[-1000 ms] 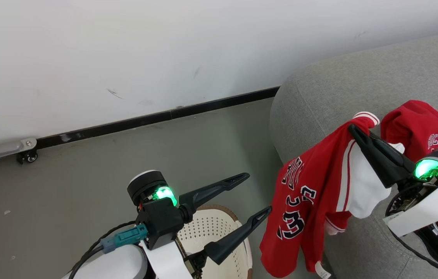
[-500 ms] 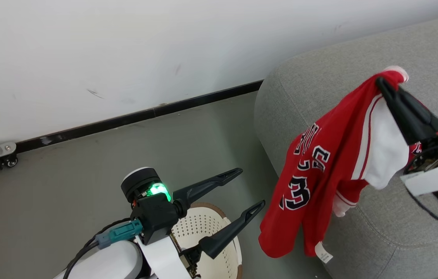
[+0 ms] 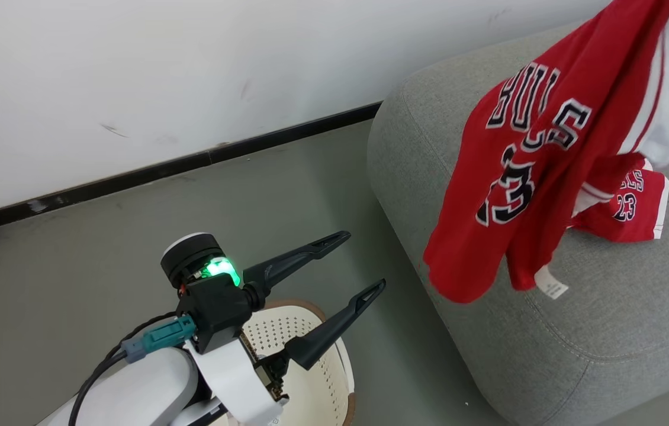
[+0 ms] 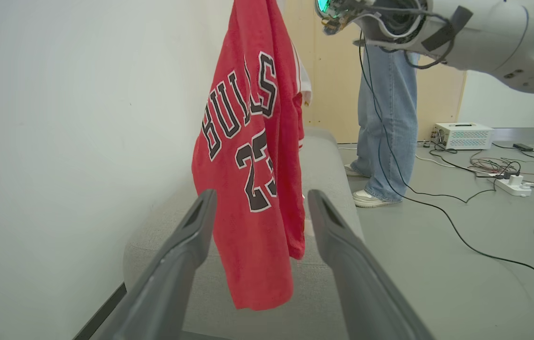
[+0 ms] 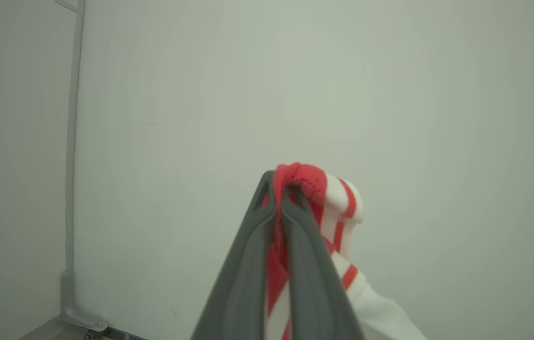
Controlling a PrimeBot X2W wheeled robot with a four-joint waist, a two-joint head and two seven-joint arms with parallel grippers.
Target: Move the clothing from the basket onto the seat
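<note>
The right tool (image 5: 282, 186) is pressed together. It pinches the red and white edge of the jersey (image 3: 524, 177) right at its tips. The jersey hangs long and loose below this tool, with the grey seat (image 3: 577, 331) under it. The bottom of the jersey is down by the corner of the seat, but it is hard to tell if it touches. The red shorts (image 3: 630, 207) lie on the seat, just past the hanging jersey and lower than the right tool.

The left tool (image 3: 361, 260) is spread wide and holds nothing. The white basket (image 3: 325, 390) sits on the floor (image 3: 133, 236) right under it. The jersey hangs out in front of its two fingers, well apart from them. Past the jersey, a person's legs (image 4: 385, 118) stand beside the seat.

The step now looks like the carry. The jersey is out of the basket and up in the air, not yet laid down. One side of it hangs near the seat's edge. The next move should bring the right tool a bit further in over the seat. Then it should go down until the cloth piles up next to the shorts. Only then should the tool spread. If it lets go too near the edge, the jersey could slide off to the floor.
</note>
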